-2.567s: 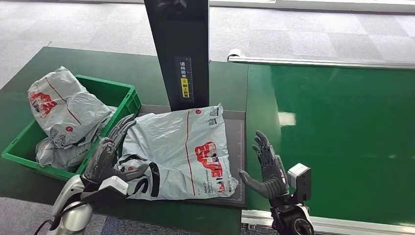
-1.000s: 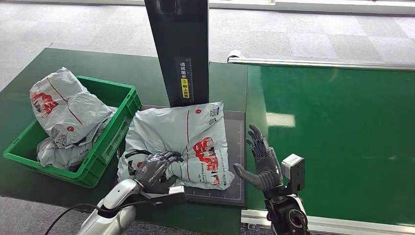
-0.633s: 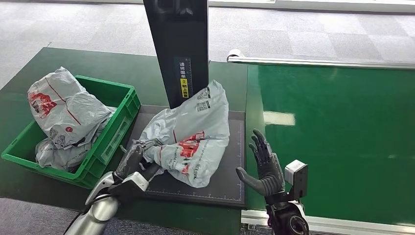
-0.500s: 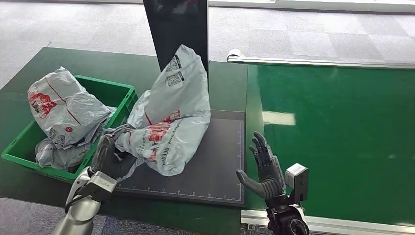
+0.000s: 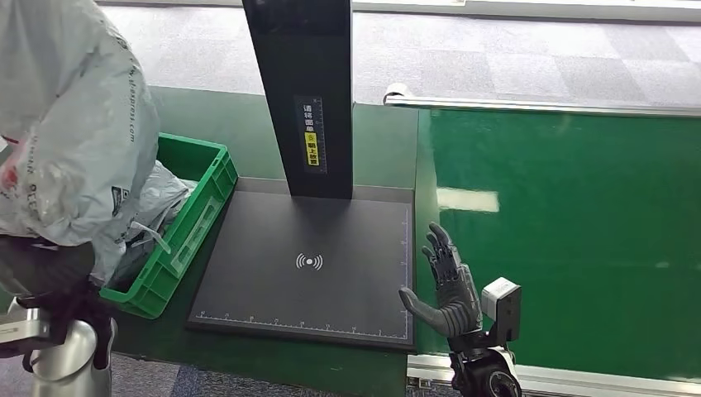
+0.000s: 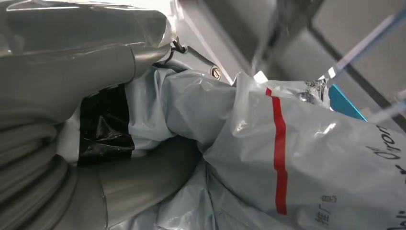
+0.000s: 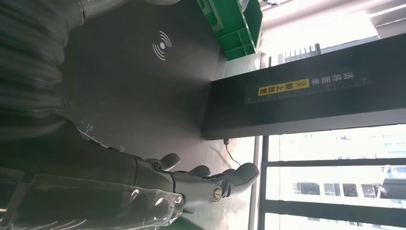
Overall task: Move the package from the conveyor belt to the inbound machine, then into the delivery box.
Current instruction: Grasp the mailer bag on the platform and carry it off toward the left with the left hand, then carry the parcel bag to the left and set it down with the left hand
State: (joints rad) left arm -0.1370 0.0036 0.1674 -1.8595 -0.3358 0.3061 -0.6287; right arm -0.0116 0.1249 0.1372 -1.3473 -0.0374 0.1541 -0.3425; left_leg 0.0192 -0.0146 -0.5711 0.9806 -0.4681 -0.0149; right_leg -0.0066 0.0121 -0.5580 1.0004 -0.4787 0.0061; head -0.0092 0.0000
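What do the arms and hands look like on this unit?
Right hand: dark grey jointed fingers with a thick grey thumb, a light grey camera box at the wrist and a black round wrist joint below it. Left hand: grey ribbed cover and smooth grey thumb. The left forearm is silver metal with black cabling.

Grey carpet tiles [image 5: 512,58] across the upper part of the frame, running behind everything else. Dark green counter [image 5: 248,132] at left and centre, extending to the lower edge. Silver metal rail [image 5: 537,105] at upper right, ending in a rounded white cap [image 5: 397,89] at its left tip. Second silver rail [image 5: 579,376] along the lower right edge. Window frames [image 7: 330,191] with bright daylight at lower right of the right wrist view.
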